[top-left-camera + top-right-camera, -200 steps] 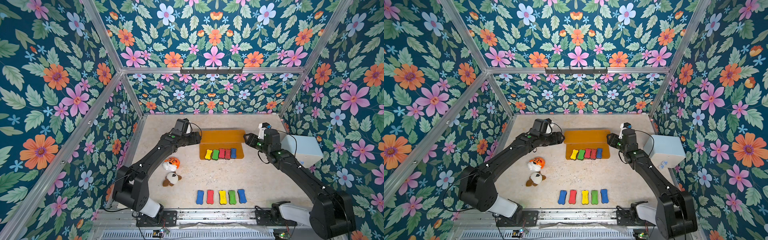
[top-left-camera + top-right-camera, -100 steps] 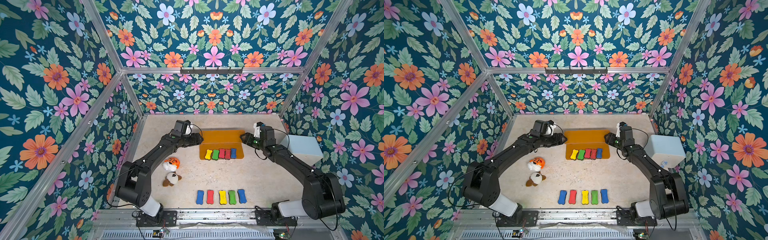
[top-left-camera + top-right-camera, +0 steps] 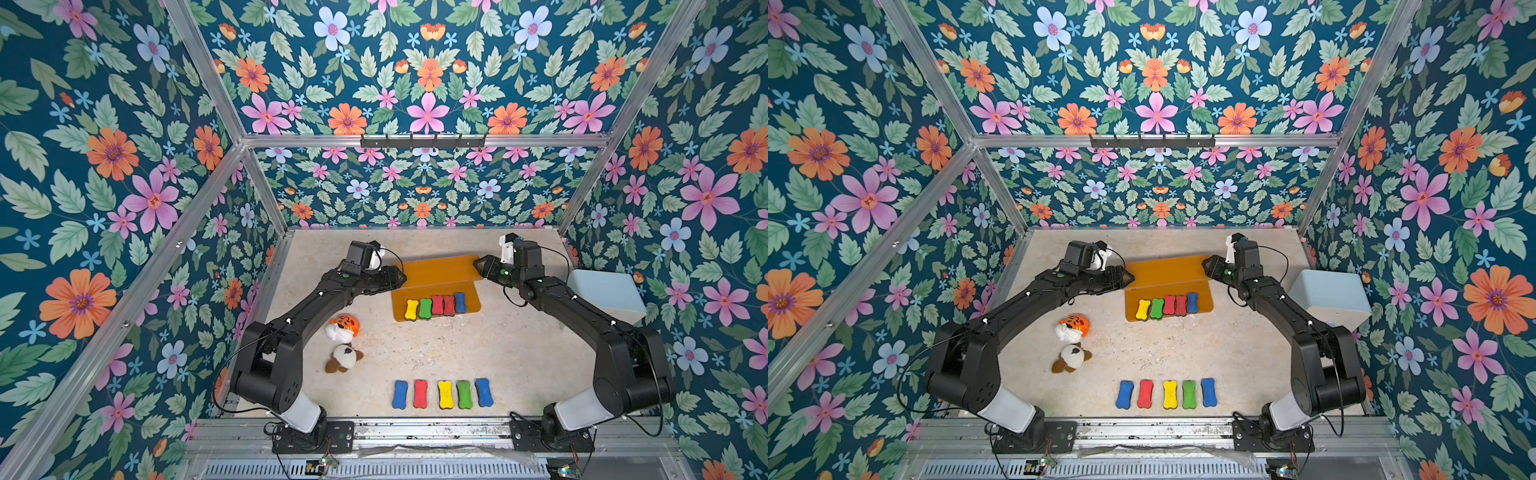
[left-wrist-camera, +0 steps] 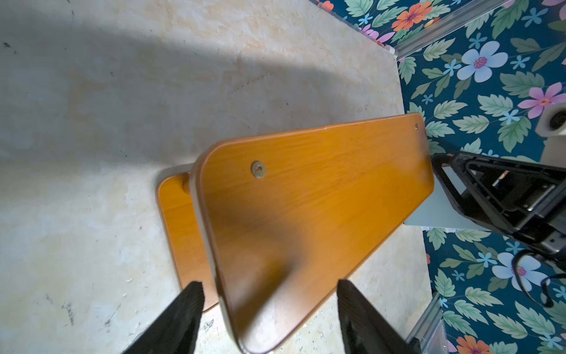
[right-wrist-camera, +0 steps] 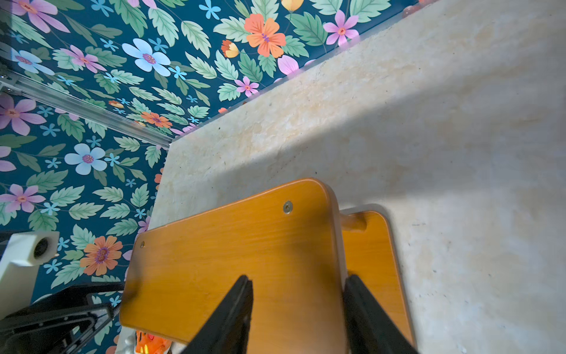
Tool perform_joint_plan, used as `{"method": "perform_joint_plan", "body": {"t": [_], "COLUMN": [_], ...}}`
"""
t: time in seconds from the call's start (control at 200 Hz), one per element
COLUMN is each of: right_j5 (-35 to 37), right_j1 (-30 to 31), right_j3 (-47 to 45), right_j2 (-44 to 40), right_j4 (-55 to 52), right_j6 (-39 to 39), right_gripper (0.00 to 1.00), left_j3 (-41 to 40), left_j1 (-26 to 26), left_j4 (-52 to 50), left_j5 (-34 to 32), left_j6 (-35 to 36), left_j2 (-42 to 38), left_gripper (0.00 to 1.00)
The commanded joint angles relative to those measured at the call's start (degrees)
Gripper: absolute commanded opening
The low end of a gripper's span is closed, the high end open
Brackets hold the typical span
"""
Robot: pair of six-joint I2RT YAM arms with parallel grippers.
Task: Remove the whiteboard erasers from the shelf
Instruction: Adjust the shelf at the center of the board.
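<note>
The orange-brown shelf [image 3: 436, 270] stands at mid-table in both top views. Its upper board [image 4: 306, 190] is bare. Five whiteboard erasers [image 3: 437, 304], yellow, green, two red and blue, lie side by side on its lower board [image 3: 1202, 307]. Five more erasers [image 3: 444, 394] lie in a row on the table near the front edge. My left gripper [image 3: 400, 277] is at the upper board's left end, open, with the board's rounded end between its fingers [image 4: 190, 306]. My right gripper [image 3: 478, 264] is at the right end, open, one finger [image 5: 242, 297] above the board and the other beside its edge.
Two plush toys, an orange tiger [image 3: 344, 326] and a brown-and-white dog [image 3: 344, 358], lie left of centre. A pale blue box [image 3: 606, 295] stands against the right wall behind my right arm. Floral walls close in the table on three sides.
My right gripper has moved slightly left with the shelf's right end. My left gripper has edged onto the left end. Both pairs of jaws have narrowed.
</note>
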Motion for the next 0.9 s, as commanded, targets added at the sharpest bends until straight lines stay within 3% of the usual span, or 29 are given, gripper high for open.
{"method": "perform_joint_plan", "body": {"t": [0.0, 0.435, 0.7, 0.895], "right_j5": [-2.09, -3.84, 0.83, 2.24], "right_j1": [0.33, 1.56, 1.47, 1.56], "right_j3": [2.38, 13.08, 13.36, 6.63], "right_j2": [2.32, 11.92, 6.81, -1.31], "right_j4": [1.52, -1.16, -4.66, -3.5], "right_j6": [-0.04, -0.16, -2.09, -0.69], "right_gripper": [0.52, 0.5, 0.5, 0.5], "left_j3": [0.14, -1.38, -2.91, -4.39], "left_j1": [0.14, 0.16, 0.3, 0.25], "left_j4": [0.57, 1.42, 0.99, 0.98], "left_j5": [0.05, -0.03, -1.74, -1.54], "left_j6": [-0.29, -1.58, -0.46, -0.46], "left_j2": [-0.27, -0.87, -2.99, -4.71], "left_gripper": [0.7, 0.67, 0.69, 0.69]}}
